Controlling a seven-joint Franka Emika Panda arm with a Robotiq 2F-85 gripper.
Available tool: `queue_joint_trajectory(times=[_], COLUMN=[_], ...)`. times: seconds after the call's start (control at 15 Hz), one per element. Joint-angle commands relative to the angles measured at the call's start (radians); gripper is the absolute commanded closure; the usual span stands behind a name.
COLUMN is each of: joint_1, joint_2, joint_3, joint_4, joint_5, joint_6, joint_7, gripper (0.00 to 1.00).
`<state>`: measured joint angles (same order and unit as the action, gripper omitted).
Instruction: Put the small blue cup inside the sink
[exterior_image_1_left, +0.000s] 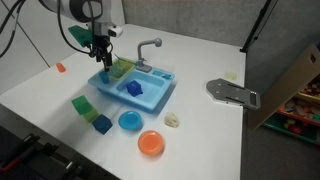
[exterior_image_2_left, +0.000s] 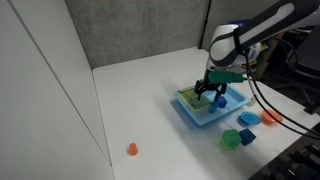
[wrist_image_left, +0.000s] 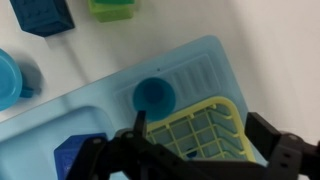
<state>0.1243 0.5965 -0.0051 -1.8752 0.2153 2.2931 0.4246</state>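
Observation:
The light blue sink (exterior_image_1_left: 160, 88) with a grey faucet (exterior_image_1_left: 150, 45) and a yellow-green rack (wrist_image_left: 205, 125) stands mid-table; it shows in both exterior views (exterior_image_2_left: 190, 112). The small dark blue block (exterior_image_1_left: 134, 89) sits inside the sink's basin. It also shows at the lower left of the wrist view (wrist_image_left: 72, 157). My gripper (exterior_image_1_left: 101, 62) hangs just above the rack end of the sink (exterior_image_2_left: 210, 95). Its fingers are open with nothing between them.
A green block (exterior_image_1_left: 82, 104), a teal block (exterior_image_1_left: 102, 123), a round mid-blue dish (exterior_image_1_left: 130, 120) and an orange dish (exterior_image_1_left: 151, 143) lie in front of the sink. A small orange piece (exterior_image_1_left: 60, 68) and a grey object (exterior_image_1_left: 232, 92) lie farther off. A round blue cup stands on the sink's ribbed part.

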Motion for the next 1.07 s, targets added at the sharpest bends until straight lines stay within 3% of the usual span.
queue_joint_trajectory(times=[0.0, 1.0], joint_1=[0.001, -0.005], joint_2=[0.000, -0.032], joint_3=[0.002, -0.011], joint_4=[-0.006, -0.076], joint_5=[-0.003, 0.006], joint_6=[0.003, 0.071], joint_7=[0.002, 0.021], gripper=[0.00, 0.00])
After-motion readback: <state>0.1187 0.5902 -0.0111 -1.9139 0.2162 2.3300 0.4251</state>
